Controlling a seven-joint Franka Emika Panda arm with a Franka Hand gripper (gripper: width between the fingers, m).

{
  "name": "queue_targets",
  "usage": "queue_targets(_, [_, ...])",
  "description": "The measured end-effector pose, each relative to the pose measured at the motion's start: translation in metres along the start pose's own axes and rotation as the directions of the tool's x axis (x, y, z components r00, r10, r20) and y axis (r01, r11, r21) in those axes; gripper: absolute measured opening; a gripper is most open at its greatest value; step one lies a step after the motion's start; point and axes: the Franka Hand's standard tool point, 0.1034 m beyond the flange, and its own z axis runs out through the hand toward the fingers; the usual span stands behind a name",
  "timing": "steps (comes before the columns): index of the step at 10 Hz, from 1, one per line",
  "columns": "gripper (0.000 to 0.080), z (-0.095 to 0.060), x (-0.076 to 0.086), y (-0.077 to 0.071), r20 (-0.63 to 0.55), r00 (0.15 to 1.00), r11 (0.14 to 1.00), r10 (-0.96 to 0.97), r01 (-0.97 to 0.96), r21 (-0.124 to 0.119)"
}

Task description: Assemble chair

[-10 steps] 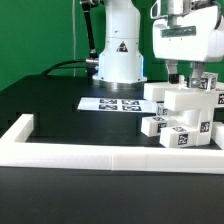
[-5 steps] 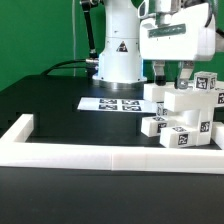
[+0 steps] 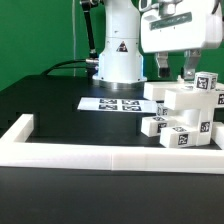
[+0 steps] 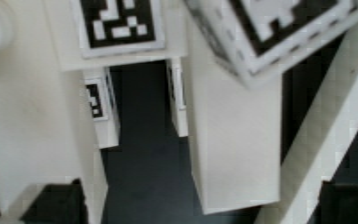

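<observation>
White blocky plastic chair parts (image 3: 183,112), matte and chunky with black-and-white square tags, sit stacked just beside the flat printed marker board (image 3: 112,103), on the exterior view's right. Robot's two-finger gripper (image 3: 176,70) hangs right above them, fingers spread, nothing between them.

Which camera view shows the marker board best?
The exterior view: the marker board lies flat on the black table there, its tags facing up. The wrist view shows only close white chair parts, not the board.
</observation>
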Motion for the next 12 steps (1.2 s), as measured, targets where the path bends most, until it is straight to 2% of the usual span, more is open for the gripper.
queue_targets(1, [0.0649,-0.005,-0.006,0.003,0.008,0.997,0.997,-0.076,0.076,0.009])
queue_targets(3, [0.0649,-0.008,-0.008,0.007,0.014,0.991,0.991,-0.136,0.136,0.020])
queue_targets(6, [0.0649,-0.005,-0.008,0.009,0.013,0.990,0.990,-0.137,0.137,0.015])
queue_targets(7, [0.0649,-0.005,-0.008,0.010,0.005,0.980,0.980,-0.200,0.199,0.014])
queue_targets(9, [0.0649,-0.006,-0.013,0.021,-0.014,0.925,0.925,-0.380,0.380,0.020])
queue_targets(11, [0.0649,-0.007,-0.020,0.024,-0.030,0.784,0.784,-0.620,0.621,0.014])
queue_targets(12, [0.0649,-0.011,-0.025,0.024,-0.028,0.762,0.762,-0.647,0.647,0.023])
